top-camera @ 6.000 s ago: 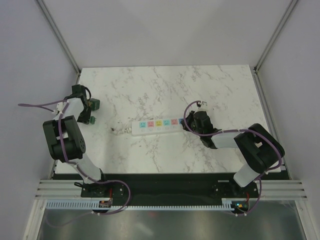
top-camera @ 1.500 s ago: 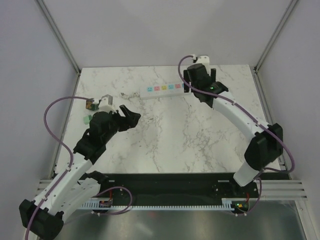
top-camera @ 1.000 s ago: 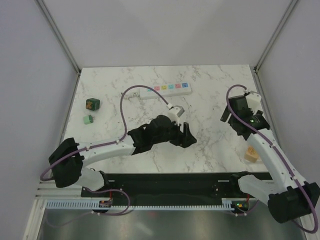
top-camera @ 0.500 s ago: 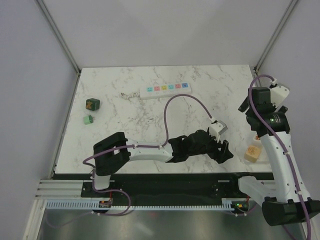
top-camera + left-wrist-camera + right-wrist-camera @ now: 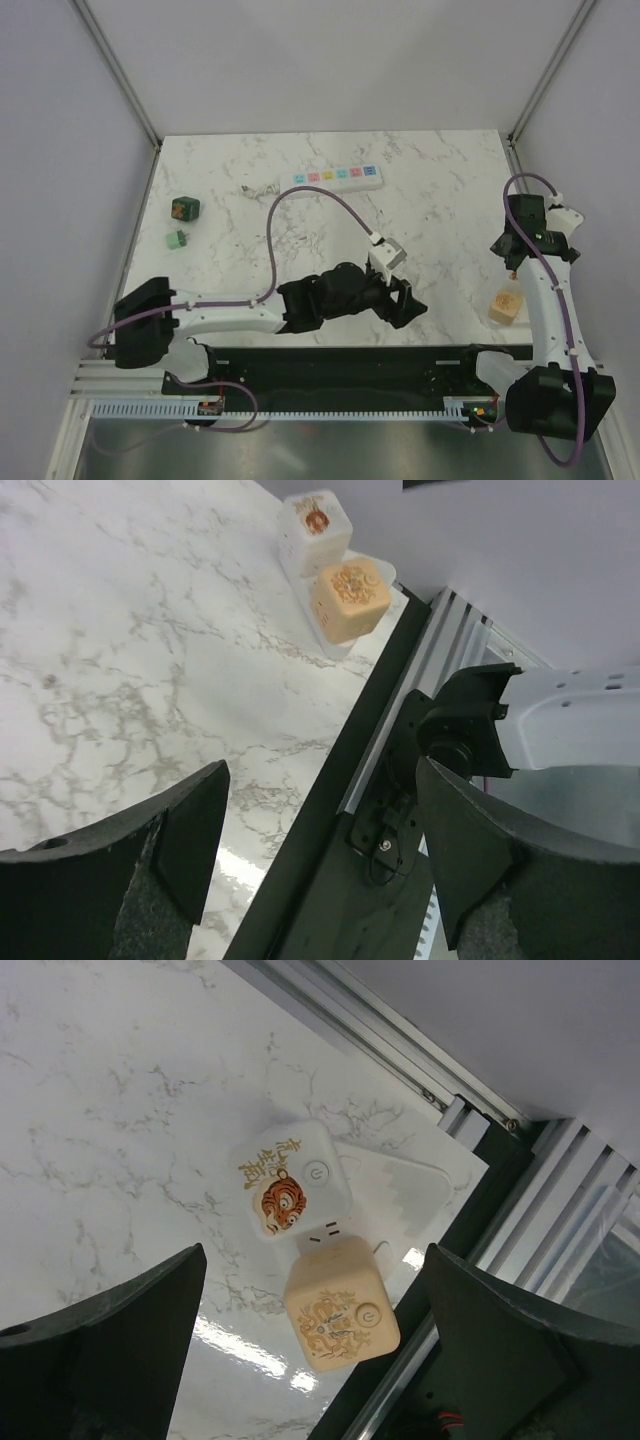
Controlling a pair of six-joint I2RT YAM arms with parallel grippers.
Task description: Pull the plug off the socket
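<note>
Top view: the plug (image 5: 184,209) is still on the socket at the near right corner. Pull still to come! Left tool (image 5: 408,303) hangs away from it, right tool (image 5: 507,250) hangs open above it.

Left wrist: tool spread, empty.

Right wrist: spread too, over an orange cube (image 5: 340,1318).

- Marble table (image 5: 430,200) — white, veined grey.
- Power strip (image 5: 338,177) near the far edge, cord stub pointing left.
- Dark green block (image 5: 184,209) and bright-green block (image 5: 177,239) near the left edge, well apart from the strip.
- Flat white block (image 5: 415,1195) at the near right corner — orange cube (image 5: 342,1310) and white cube (image 5: 292,1182) on it.
</note>
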